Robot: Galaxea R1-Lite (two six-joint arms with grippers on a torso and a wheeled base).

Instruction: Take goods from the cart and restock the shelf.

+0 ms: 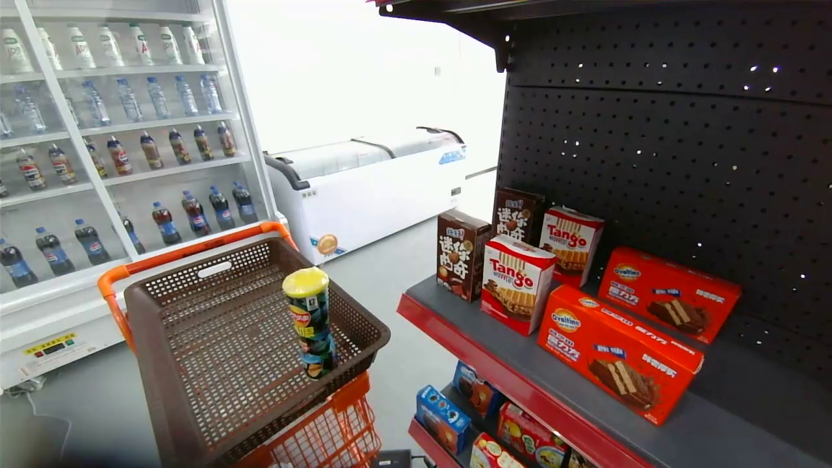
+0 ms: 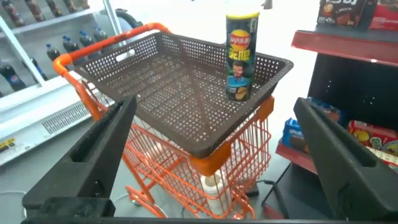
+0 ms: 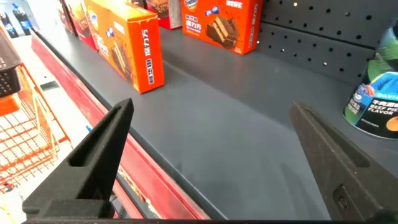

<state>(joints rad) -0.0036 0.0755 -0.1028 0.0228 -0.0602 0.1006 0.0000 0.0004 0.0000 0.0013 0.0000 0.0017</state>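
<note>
Upright at shelf-side corner of brown perforated plastic basket (image 1: 149, 344): tall dark cylindrical can (image 1: 311, 325), yellow lid. Left tool (image 2: 214, 104) spread wide, well apart from it; right tool (image 3: 211, 107) spread wide above grey shelf board (image 3: 236, 143). Liable to topple if clipped off-centre.

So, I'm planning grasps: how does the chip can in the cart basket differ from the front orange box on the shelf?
The chip can is a tall cylinder with a yellow lid; the front orange box is a long flat carton. The can stands upright in the brown basket; the box rests on its long edge on the grey shelf. Both are printed snack packages.
</note>
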